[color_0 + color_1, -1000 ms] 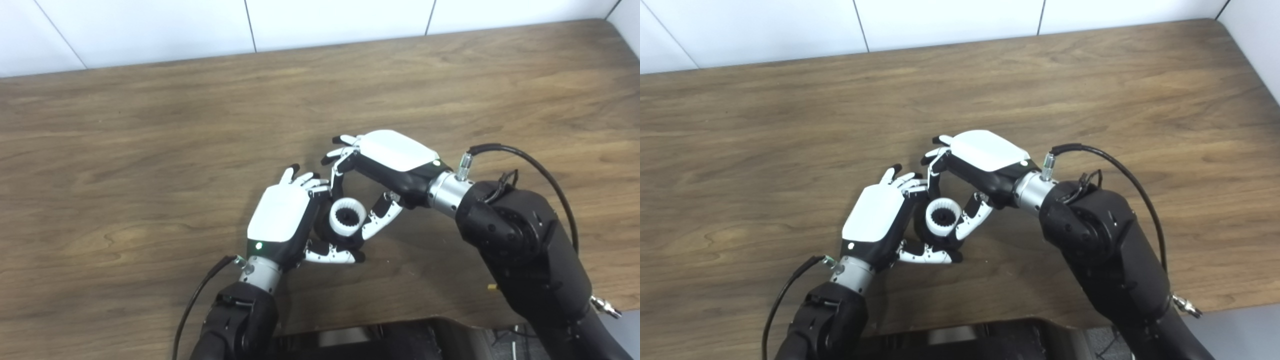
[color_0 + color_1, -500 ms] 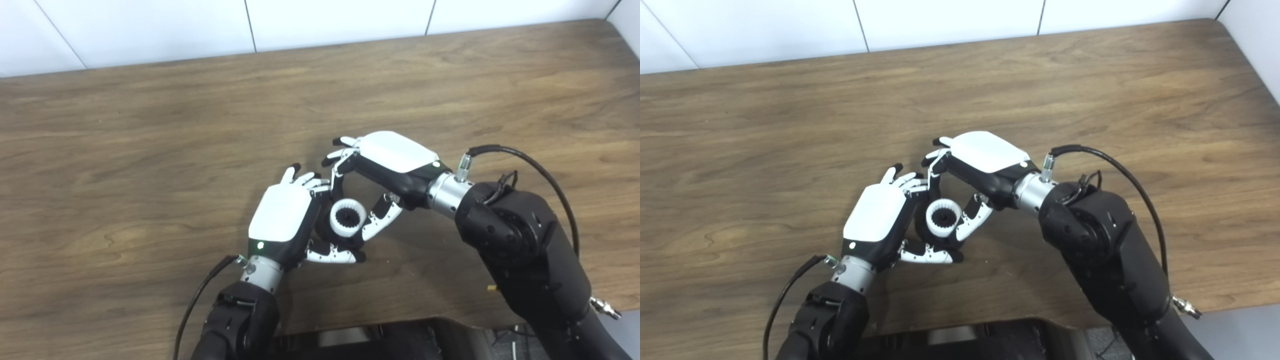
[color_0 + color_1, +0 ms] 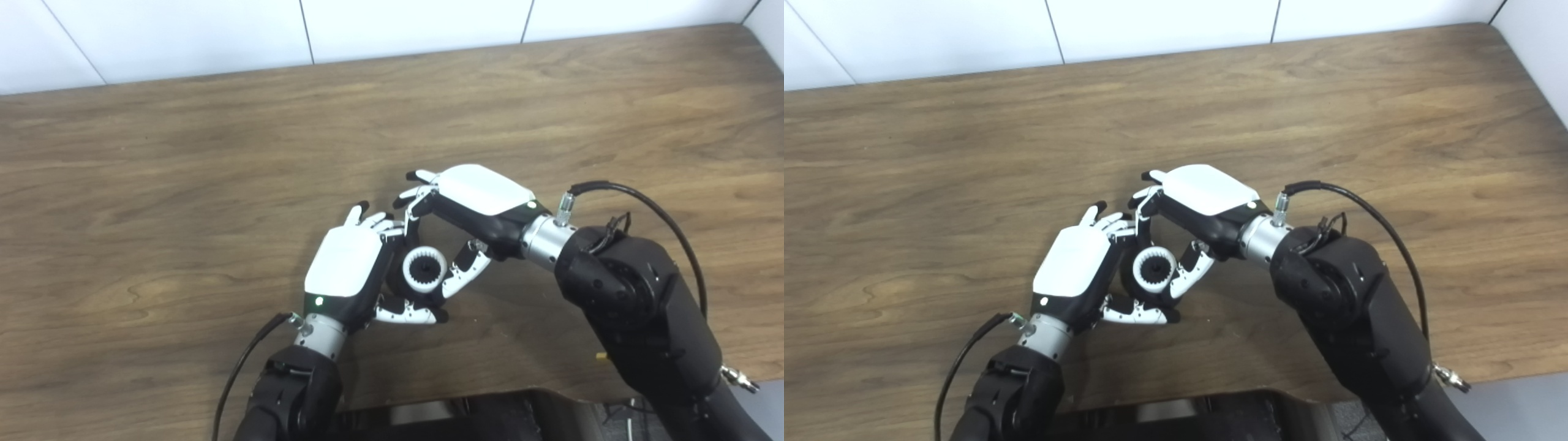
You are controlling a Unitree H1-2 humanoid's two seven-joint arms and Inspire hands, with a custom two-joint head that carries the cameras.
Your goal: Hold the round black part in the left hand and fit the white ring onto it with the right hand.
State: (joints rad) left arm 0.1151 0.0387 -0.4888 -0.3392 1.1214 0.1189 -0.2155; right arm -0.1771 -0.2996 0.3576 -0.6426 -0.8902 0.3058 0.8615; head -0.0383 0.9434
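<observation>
The round black part [image 3: 401,285] is gripped in the left hand [image 3: 349,269], above the wooden bench [image 3: 153,184]. The left hand's fingers [image 3: 373,219] are curled over the far side of the part, and its thumb [image 3: 407,315] is pressed along the near side, so that the part is enclosed between them. Only a dark edge of the part is seen around and beneath the ring.

The white ring [image 3: 424,270] is seated on the face of the black part, turned up toward the cameras. Its inner edge is toothed, and a dark toothed hub is seen through its centre. Whether the ring is fully pressed home cannot be told.

The right hand [image 3: 474,202] is closed on the ring. Its fingers [image 3: 411,205] are bent down on the far side of the ring, just beside the left hand's fingertips, and its thumb [image 3: 462,275] is laid against the ring's right rim. The ring is thus pinched between the right hand's fingers and thumb, while the part under it is clamped by the left.
</observation>
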